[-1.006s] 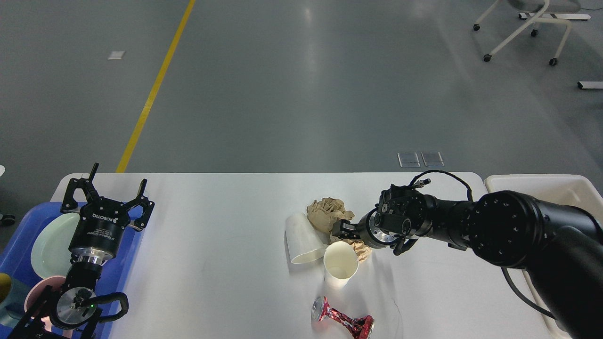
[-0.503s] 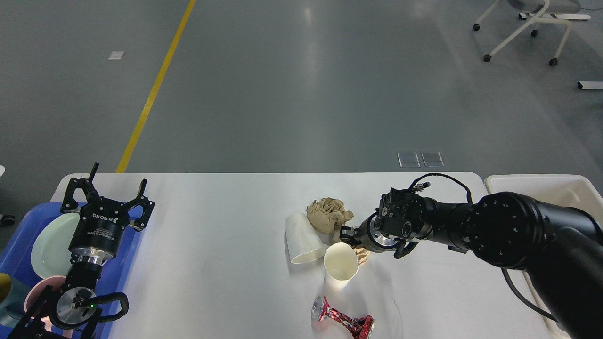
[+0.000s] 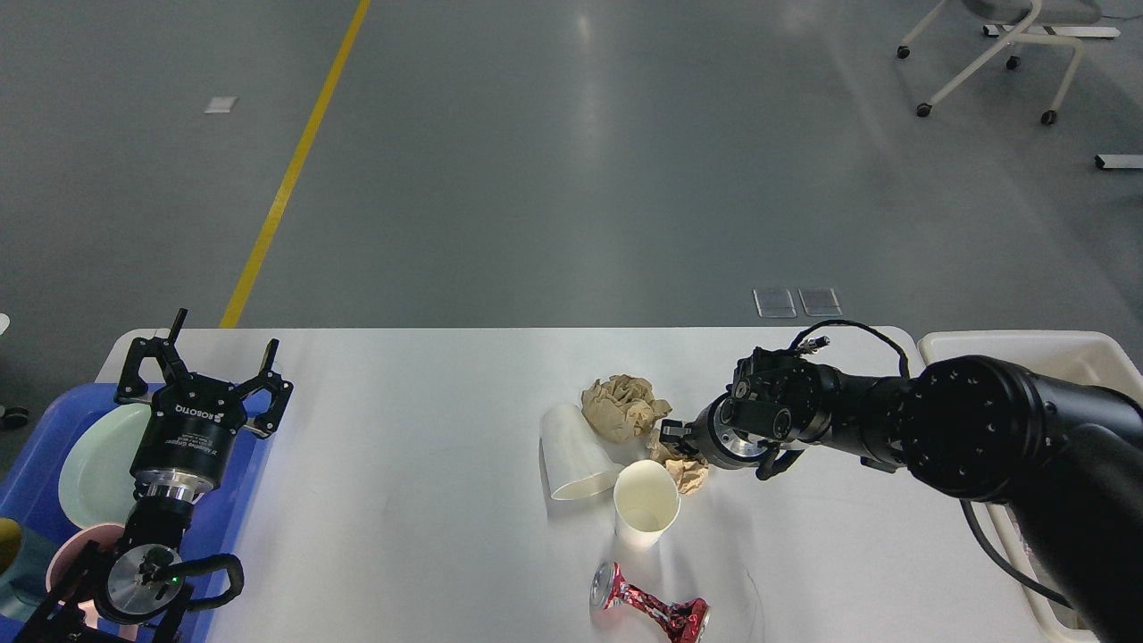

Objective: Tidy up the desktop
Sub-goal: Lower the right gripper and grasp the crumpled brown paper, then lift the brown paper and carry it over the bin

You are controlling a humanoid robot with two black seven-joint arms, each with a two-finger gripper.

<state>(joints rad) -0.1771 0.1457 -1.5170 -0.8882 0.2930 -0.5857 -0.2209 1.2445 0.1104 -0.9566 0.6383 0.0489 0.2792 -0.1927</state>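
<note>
The white desktop [image 3: 402, 420] holds a large crumpled brown paper ball [image 3: 622, 406], a white paper cup lying on its side [image 3: 571, 451], an upright paper cup [image 3: 645, 502], a crushed red can [image 3: 649, 609] and a small crumpled brown paper [image 3: 686, 471]. My right gripper [image 3: 676, 436] sits low at the small paper's upper edge, just right of the large ball. Its fingers are dark and cannot be told apart. My left gripper [image 3: 204, 366] is open and empty, pointing up above the desktop's left edge.
A blue tray [image 3: 36, 438] at the left holds a pale green plate [image 3: 98, 464] and a pink cup [image 3: 71, 549]. A cream-white bin [image 3: 1027, 353] stands off the desktop's right end, partly behind my right arm.
My right gripper has drawn back to the right, away from the large paper ball, and more of the small crumpled paper shows. The left arm has not moved.
</note>
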